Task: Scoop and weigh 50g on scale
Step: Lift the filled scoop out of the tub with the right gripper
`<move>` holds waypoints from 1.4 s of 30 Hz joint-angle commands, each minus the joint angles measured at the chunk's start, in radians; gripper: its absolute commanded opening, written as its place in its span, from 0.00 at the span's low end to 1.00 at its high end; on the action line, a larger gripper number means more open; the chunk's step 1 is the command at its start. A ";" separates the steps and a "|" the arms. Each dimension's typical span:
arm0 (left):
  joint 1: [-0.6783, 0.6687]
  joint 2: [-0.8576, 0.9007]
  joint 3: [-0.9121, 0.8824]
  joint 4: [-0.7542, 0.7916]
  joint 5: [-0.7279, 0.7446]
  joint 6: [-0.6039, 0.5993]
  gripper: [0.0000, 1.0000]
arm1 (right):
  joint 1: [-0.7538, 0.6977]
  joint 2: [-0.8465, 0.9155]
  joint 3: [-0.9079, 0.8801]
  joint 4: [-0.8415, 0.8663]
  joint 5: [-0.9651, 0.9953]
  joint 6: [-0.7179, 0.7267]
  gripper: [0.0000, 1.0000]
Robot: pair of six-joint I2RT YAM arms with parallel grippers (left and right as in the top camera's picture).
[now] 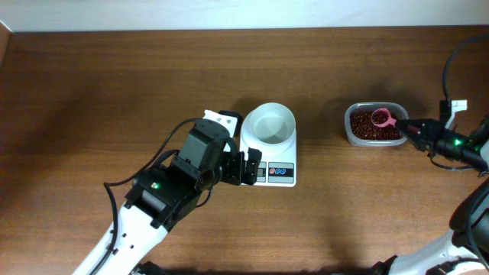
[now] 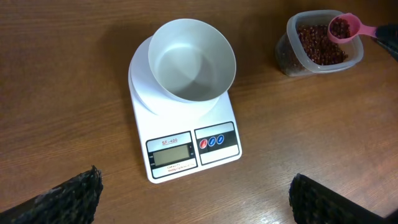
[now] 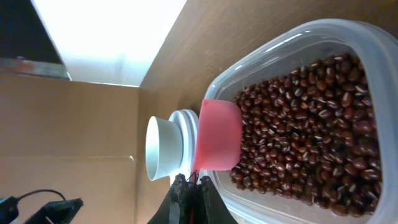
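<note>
- Right gripper (image 1: 409, 127) is clamped shut on the handle of the pink scoop (image 1: 380, 118). The scoop sits over the plastic tub (image 1: 348, 130) at the right side of the table (image 1: 114, 76).
- The left wrist view shows beans (image 2: 317, 46) in the scoop cup as well as in the tub, so I'd call it a loaded scoop about level with the rim.
- Left gripper (image 1: 252, 168) is spread as wide as it goes and has nothing in it. It hovers just beside the front left of the scale (image 1: 276, 173).
- The bowl (image 1: 273, 124) on the scale is empty, so as far as I can tell none of the weighing is done yet. I can't read the display from here.
- The step I'm on is the scooping. My plan is to keep the cup level, lift clear of the tub wall before going sideways, then tip slowly over the middle of the bowl.
- I'd pour in small amounts rather than dump it all, since overshooting the target weight is easy and fishing beans back out is a pain.
- There's an open strip of bare wood between tub and scale, so the right arm has a clean path.
- The edges to watch are the tub's near rim on the way out and the bowl's rim on arrival. A knock on either one spills beans or shoves the bowl.
- The left arm crowds the scale's left side, so I'd approach from the right and keep the two arms well apart.
</note>
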 commanded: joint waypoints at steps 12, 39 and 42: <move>-0.004 -0.015 0.018 -0.001 -0.011 0.019 0.99 | -0.024 0.008 -0.005 -0.001 -0.021 0.031 0.04; -0.004 -0.015 0.018 -0.001 -0.011 0.019 0.99 | -0.023 0.003 -0.005 -0.295 -0.293 -0.133 0.04; -0.004 -0.015 0.018 -0.001 -0.011 0.019 0.99 | -0.022 -0.006 -0.005 -0.349 -0.296 -0.180 0.04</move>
